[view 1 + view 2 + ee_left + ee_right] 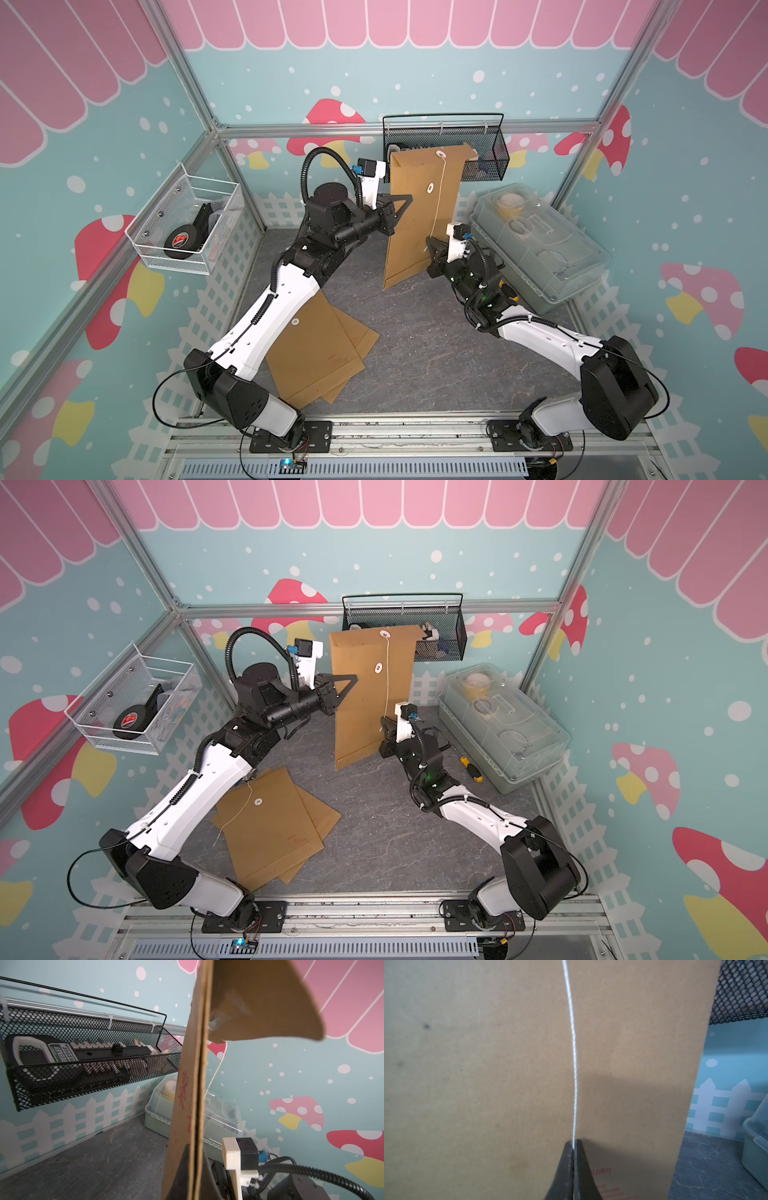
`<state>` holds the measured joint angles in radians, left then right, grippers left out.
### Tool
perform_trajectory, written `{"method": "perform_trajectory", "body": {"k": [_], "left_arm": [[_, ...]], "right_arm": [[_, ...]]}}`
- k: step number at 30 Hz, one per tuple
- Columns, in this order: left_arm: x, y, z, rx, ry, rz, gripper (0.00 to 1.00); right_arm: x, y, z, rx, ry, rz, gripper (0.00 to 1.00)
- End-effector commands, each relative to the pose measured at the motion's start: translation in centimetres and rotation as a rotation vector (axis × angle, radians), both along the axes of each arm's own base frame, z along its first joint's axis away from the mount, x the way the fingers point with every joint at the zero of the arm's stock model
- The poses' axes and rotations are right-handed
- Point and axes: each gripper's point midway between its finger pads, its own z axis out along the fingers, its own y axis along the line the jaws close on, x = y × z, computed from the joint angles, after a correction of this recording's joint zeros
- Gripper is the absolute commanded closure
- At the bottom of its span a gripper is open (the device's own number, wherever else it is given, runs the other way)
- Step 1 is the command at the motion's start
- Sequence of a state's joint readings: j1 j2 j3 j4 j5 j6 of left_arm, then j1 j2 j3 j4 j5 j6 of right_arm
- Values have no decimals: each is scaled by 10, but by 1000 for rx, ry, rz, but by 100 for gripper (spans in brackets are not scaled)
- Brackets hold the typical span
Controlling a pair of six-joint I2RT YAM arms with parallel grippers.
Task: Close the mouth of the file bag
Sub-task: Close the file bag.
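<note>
My left gripper (395,214) is clamped on the long left edge of the file bag (419,216) and holds it upright over the back middle of the table (415,340). The bag stands just in front of the black mesh basket (490,141). I cannot tell whether the bag's bottom edge rests on the table.

The bag is a tall flat rectangle of matte brown kraft paper with a faintly grainy face, a few dark specks and small red print low down. The left wrist view looks along its layered edge. There the flap (266,1001) curls away from the body as a rounded tongue, so the mouth is not pressed flat.

A white paper upper disc (440,154) sits on the flap, and a lower disc (430,188) sits on the body beneath it. A thin, twisted white string (573,1053) hangs from the upper disc and passes beside the lower disc without looping it.

My right gripper (574,1145) has its tapered black jaws pressed together on the string, close against the bag's face.

The table is dark grey with a marbled stone pattern. Spare file bags (266,825) lie flat and overlapping by its front left edge. A clear plastic box (540,249) with rounded corners sits along its right edge.
</note>
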<state>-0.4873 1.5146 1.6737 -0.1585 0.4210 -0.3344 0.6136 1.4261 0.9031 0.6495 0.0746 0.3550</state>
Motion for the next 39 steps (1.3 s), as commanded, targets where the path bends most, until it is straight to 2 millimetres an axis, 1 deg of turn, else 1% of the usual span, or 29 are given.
{"method": "perform_trajectory", "body": {"k": [1,3,5,8,12,14,16,18,23,28,33,39], "left_arm": [[7,11,9,-24,39,18,100],[13,14,-2,-36,92,-4,100],[15,12,-12,-32,126,-31,100],[11,7,-27,3,143,-78,100],[5,0,-41,21,165,-142,100],[4,-2,-45,23,174,-155,100],[8,5,-48,23,179,-155,100],[4,3,-48,23,180,-184,100],[-5,-3,-48,23,180,-257,100],[-15,-7,-47,20,180,-318,100],[-23,-9,-42,3,186,-356,100],[-29,-8,-38,-7,191,-385,100]], "right_arm": [[-16,9,3,-180,-43,-36,100],[-26,18,-6,-314,-47,-41,100],[-34,28,-13,-424,-52,-38,100],[-46,42,-19,-572,-82,-33,100],[-57,62,-24,-698,-122,-13,100],[-61,71,-28,-748,-139,-4,100],[-64,80,-33,-790,-150,8,100],[-68,89,-37,-822,-164,26,100],[-75,103,-42,-862,-182,71,100],[-75,105,-50,-889,-168,85,100],[-71,101,-62,-922,-158,69,100],[-64,93,-67,-911,-158,38,100]]}}
